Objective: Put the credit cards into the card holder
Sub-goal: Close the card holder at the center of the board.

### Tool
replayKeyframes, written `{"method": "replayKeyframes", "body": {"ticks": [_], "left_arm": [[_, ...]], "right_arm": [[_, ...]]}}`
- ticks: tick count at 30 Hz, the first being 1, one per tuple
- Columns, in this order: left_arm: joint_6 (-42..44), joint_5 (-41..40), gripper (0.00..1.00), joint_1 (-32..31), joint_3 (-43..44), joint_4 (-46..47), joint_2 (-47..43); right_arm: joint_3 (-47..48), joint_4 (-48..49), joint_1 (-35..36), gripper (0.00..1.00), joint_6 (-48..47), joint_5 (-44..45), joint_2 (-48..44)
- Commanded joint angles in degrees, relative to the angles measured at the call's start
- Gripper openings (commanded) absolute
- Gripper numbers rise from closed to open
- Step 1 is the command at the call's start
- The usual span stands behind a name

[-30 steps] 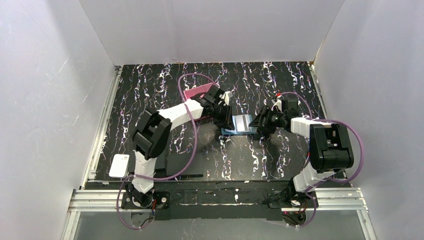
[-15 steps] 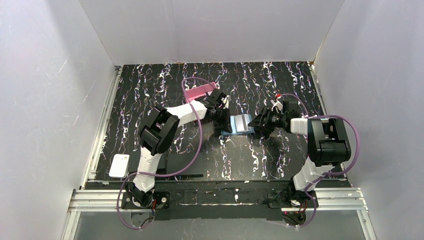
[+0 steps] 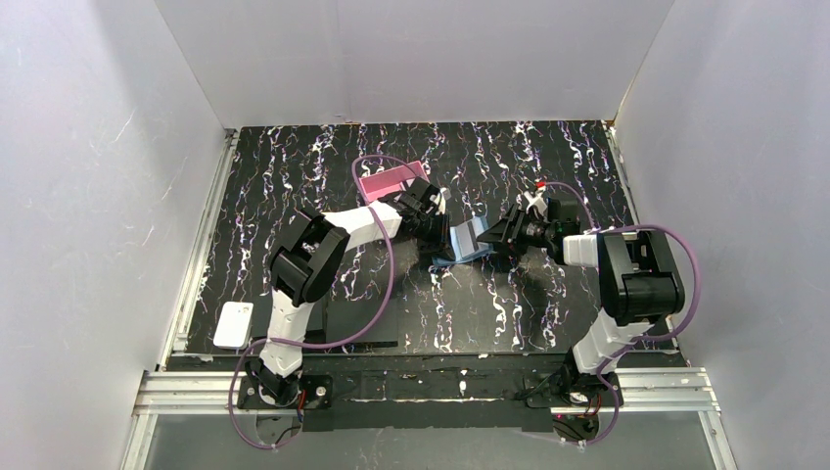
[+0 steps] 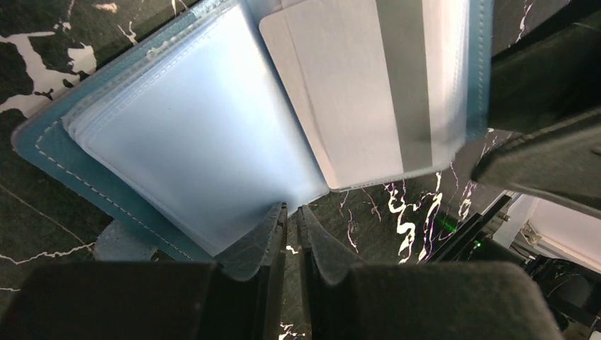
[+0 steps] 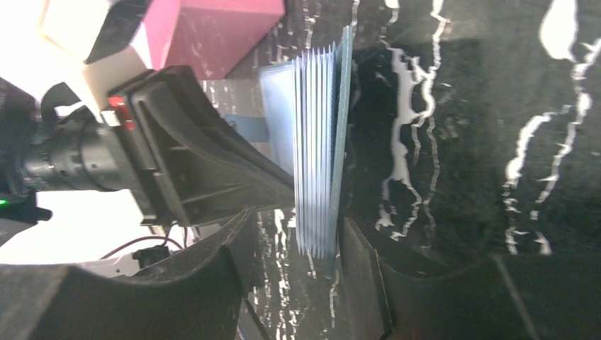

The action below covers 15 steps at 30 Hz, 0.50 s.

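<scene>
The card holder [image 3: 470,238] is a blue hinged case with clear sleeves [image 4: 198,127], lying mid-table between both arms. One credit card [image 4: 354,92], white with a grey stripe, sits in a sleeve of its right half. That half stands tilted up, its sleeves fanned on edge [image 5: 319,142]. My right gripper [image 5: 296,214] is open around this raised stack: one finger touches the blue cover, the other stands apart. My left gripper [image 4: 290,207] is shut with nothing in it, and one fingertip overlaps the near corner of the left sleeves. A white rounded object [image 3: 235,323] lies at the near left.
A pink box [image 3: 391,181] sits just behind the left gripper and also shows in the right wrist view [image 5: 212,32]. White walls enclose the black marbled table [image 3: 294,166] on three sides. A metal rail [image 3: 201,245] runs along the left edge.
The holder's right half has risen from lying flat to tilted up. The right gripper has narrowed around it. The left gripper has shut and moved down onto the holder.
</scene>
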Motion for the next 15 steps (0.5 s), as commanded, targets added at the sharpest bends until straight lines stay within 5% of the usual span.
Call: {"method": "replayKeyframes", "body": {"ticks": [1, 9, 15], "left_arm": [[0.9, -1.62, 0.11, -0.7, -2.51, -3.99, 0.22], [0.63, -0.24, 0.12, -1.19, -2.72, -3.26, -1.57], [1.57, -0.44, 0.27, -1.18, -7.01, -2.37, -8.57]], "right_arm": [[-0.24, 5.1, 1.01, 0.54, 5.01, -2.23, -5.05], [5.35, -10.59, 8.86, 0.49, -7.15, 13.55, -8.13], [8.78, -17.88, 15.83, 0.45, -14.15, 26.31, -9.74]]}}
